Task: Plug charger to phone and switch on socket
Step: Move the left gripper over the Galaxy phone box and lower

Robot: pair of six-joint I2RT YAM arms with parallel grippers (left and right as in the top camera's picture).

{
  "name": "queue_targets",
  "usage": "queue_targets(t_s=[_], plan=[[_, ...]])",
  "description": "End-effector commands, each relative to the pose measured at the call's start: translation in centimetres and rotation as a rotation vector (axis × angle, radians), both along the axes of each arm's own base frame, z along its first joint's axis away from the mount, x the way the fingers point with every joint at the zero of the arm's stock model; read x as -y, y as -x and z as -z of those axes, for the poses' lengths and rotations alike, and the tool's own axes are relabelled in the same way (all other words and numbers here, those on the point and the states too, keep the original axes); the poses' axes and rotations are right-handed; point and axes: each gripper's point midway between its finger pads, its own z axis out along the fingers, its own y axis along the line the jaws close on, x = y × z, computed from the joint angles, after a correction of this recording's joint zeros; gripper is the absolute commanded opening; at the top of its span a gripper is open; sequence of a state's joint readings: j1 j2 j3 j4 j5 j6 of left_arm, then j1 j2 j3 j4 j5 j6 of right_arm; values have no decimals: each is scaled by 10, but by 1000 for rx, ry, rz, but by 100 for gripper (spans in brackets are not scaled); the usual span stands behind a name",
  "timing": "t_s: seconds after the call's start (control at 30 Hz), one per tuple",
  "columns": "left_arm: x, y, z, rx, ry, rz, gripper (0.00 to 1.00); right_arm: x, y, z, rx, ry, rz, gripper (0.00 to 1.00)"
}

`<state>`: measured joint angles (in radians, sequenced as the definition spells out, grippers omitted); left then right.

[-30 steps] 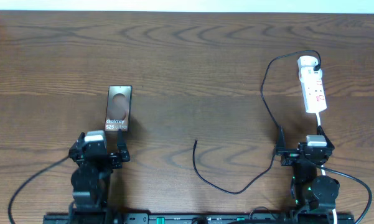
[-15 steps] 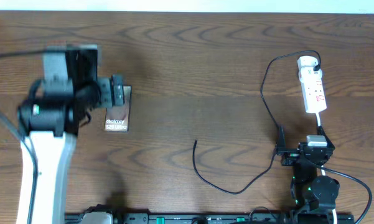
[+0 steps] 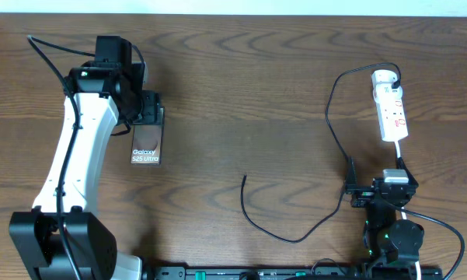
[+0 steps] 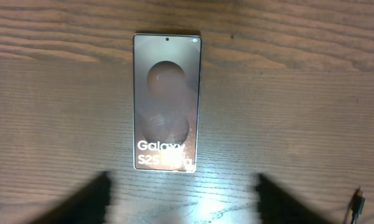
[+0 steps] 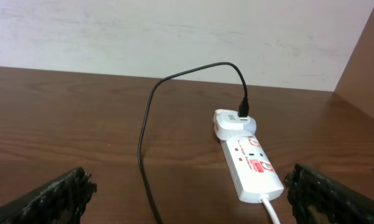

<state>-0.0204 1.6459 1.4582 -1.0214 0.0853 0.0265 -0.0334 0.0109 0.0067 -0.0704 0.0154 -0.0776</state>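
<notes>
I find my worktop [image 3: 256, 70] dark grained wood, semi-matt; phone [image 4: 167, 102] face glossy; socket [image 5: 252, 163] smooth white plastic.

Overhead: looking straight down, taking in the whole table [image 3: 256, 70]. Left wrist: hanging close above the phone [image 4: 167, 102], looking down. Right wrist: sitting low, facing the socket [image 5: 249, 158] across the tabletop. Overhead is sharing both.

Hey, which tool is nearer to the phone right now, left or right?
Left. The left tool is above the phone's far end; the right tool sits far off, near the socket.
</notes>
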Motion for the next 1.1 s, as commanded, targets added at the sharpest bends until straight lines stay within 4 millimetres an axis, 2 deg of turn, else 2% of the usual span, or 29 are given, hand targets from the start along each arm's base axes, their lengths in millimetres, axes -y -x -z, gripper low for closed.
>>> queue_targets(t_s=[0.0,0.43,0.87,1.07], plan=[[0,-3,-2,3,9,-3,98,-1,0,0,-1,10,-5,99],[-4,-3,1,2,-12,-8,98,-1,0,0,-1,10,-5,99],[-7,-1,29,-33,-31,-9,98,-1,0,0,-1,10,-5,99],[-10,-1,56,-113,-54,-9,98,-1,0,0,-1,10,-5,99]])
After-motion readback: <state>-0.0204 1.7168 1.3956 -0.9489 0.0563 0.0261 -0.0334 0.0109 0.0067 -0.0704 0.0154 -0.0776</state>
